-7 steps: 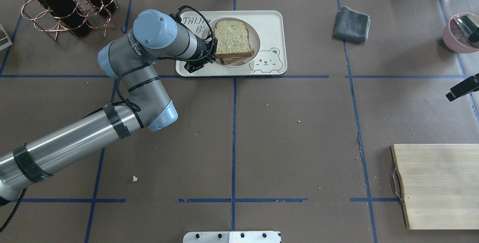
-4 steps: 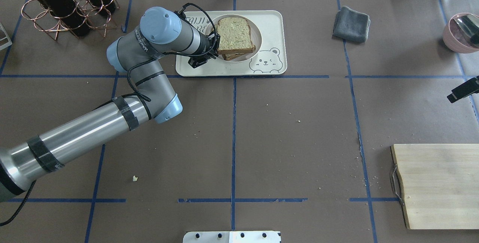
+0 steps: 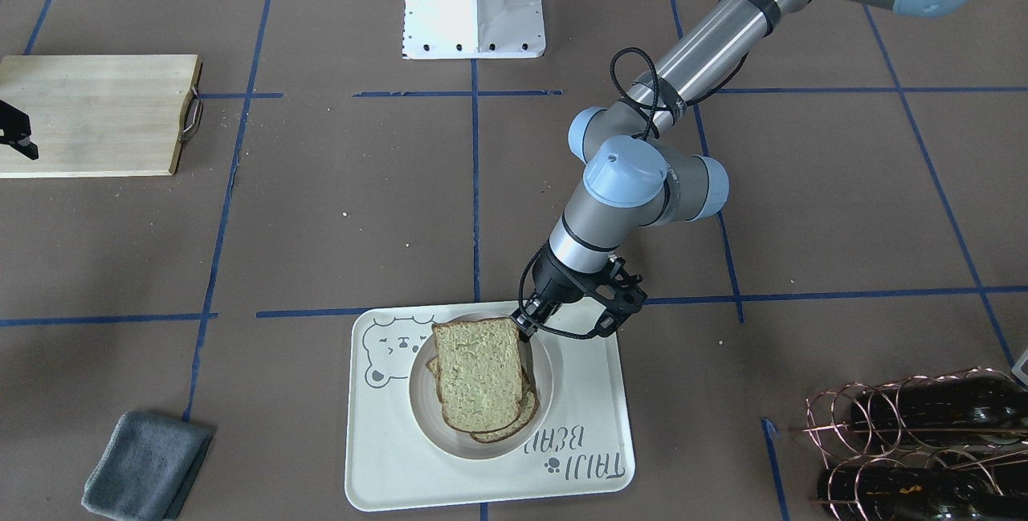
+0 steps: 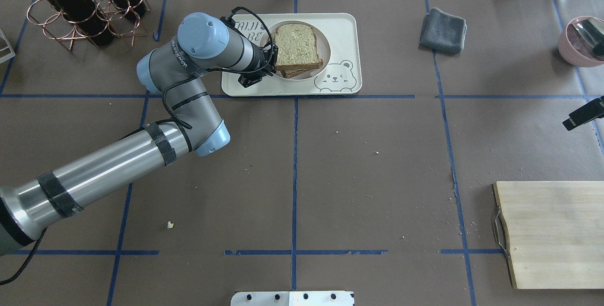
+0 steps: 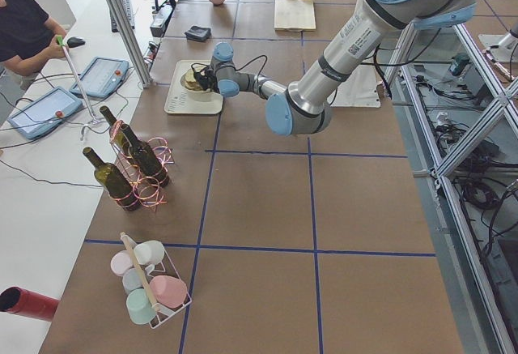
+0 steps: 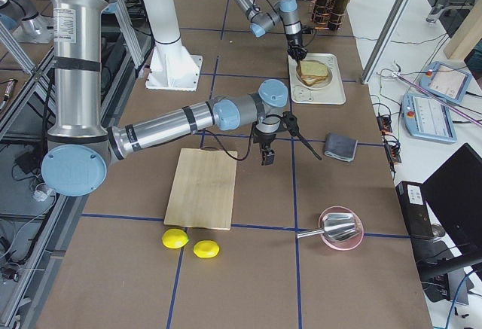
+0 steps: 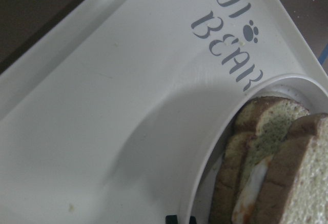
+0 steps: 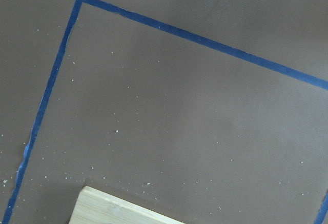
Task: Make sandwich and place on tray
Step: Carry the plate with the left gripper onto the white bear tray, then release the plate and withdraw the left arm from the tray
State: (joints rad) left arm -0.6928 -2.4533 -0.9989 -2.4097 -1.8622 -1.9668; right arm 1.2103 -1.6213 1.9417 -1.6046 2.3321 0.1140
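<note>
The sandwich (image 4: pixel 296 45), two slices of crusted bread with white egg between them (image 7: pixel 287 183), lies in a round bowl on the cream tray (image 4: pixel 339 28) with grey bear lettering (image 7: pixel 102 106). My left gripper (image 4: pixel 271 58) is at the bowl's rim, low over the tray (image 3: pixel 385 457), and appears shut on it. My right gripper (image 4: pixel 583 113) hovers over the right part of the table, above bare brown paper. It is open.
A copper rack of wine bottles (image 4: pixel 85 9) stands left of the tray. A folded grey cloth (image 4: pixel 443 30) lies to its right. A pink bowl (image 4: pixel 583 42) is far right. A wooden board (image 4: pixel 552 233) is at front right, with two lemons (image 6: pixel 175 239) beyond it.
My left gripper has lowered the bowl with the sandwich onto the tray and shifted slightly right. In the last half second it has barely moved. The right gripper has hardly moved.
</note>
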